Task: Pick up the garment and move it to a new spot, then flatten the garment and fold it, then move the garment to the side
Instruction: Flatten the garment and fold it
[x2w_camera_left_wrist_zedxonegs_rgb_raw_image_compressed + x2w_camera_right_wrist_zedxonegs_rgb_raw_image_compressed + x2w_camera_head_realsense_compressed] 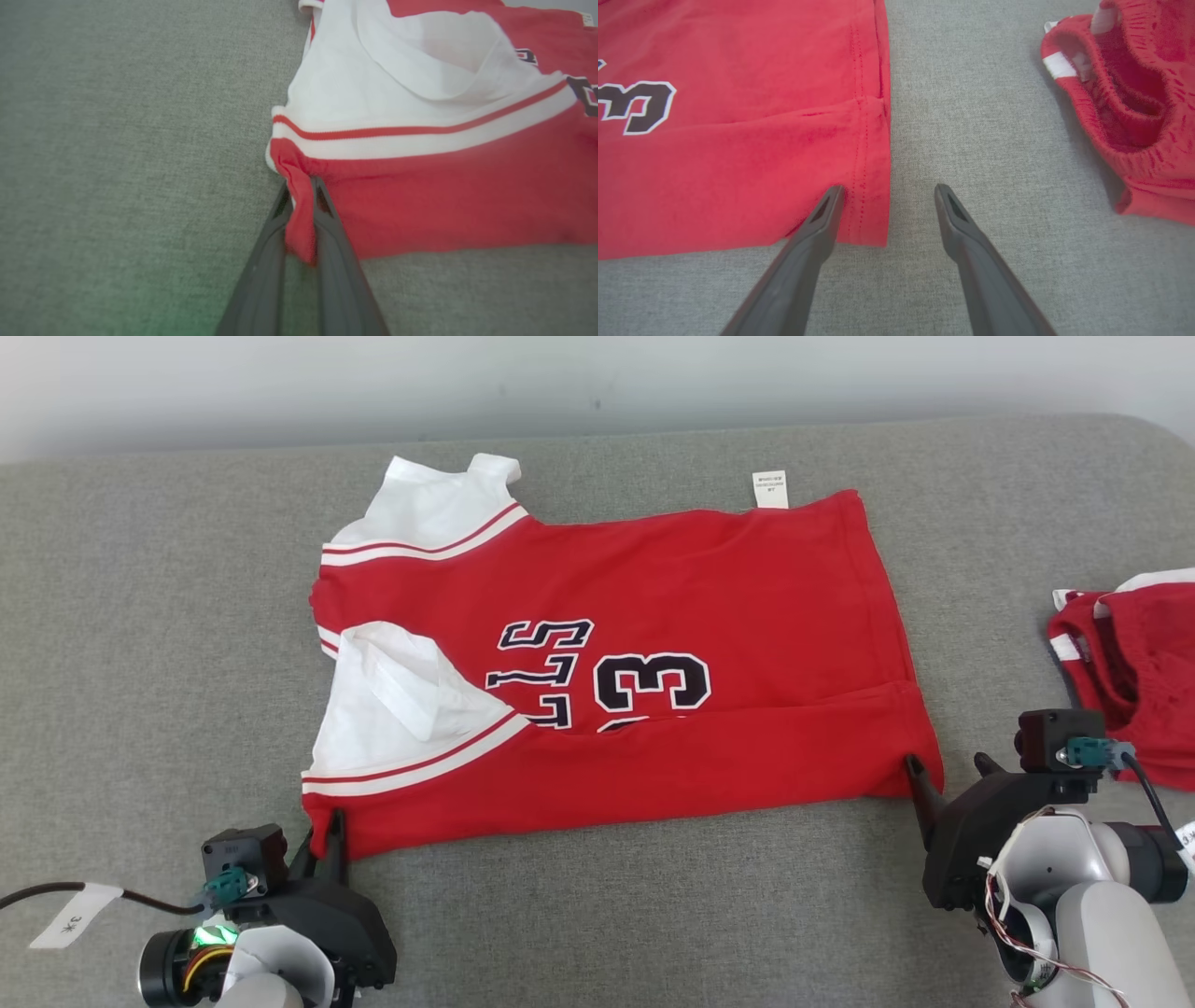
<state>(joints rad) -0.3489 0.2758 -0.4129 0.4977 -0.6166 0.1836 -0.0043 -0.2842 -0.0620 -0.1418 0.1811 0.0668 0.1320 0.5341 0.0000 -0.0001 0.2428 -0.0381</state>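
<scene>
The garment [653,616] is a red jersey with white sleeves and dark numbers, lying flat across the grey cushion, its near edge folded up. My left gripper [327,831] is shut on the garment's near left corner [299,219], and the red cloth bunches between the two dark fingers [327,242]. My right gripper [948,767] stands open at the garment's near right corner [864,210]. One finger [817,224] rests on the hem and the other finger [957,224] lies on bare cushion.
A second red garment [1134,663] with an elastic waistband [1134,140] lies crumpled at the right edge of the cushion. A white care label [770,488] sticks out at the jersey's far edge. Grey cushion [140,616] stretches to the left.
</scene>
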